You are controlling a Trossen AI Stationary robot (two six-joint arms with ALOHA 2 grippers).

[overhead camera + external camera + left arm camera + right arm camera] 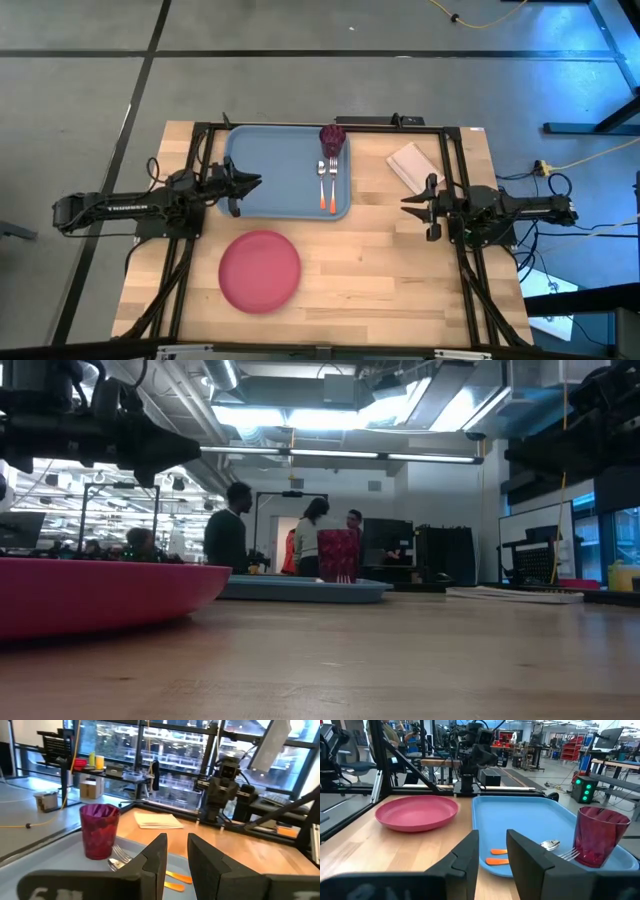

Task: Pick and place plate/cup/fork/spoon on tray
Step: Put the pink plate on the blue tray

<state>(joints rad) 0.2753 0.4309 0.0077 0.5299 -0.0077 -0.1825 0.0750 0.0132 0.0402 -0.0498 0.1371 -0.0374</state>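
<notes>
The light-blue tray [270, 180] lies at the table's far middle. The maroon cup [332, 139] stands upright at its far right corner. The fork [333, 184] and spoon [322, 185] lie side by side on the tray, orange handles toward the near edge. The pinkish-red plate [260, 271] rests flat on the wood, nearer than the tray. My left gripper [255, 181] hovers over the tray's left part, open and empty. My right gripper [408, 203] hovers right of the tray, open and empty.
A pale folded napkin [412, 164] lies on the wood right of the tray, at the far right. Black frame rails run along both sides of the table. People stand in the room beyond the table in the low view [315, 540].
</notes>
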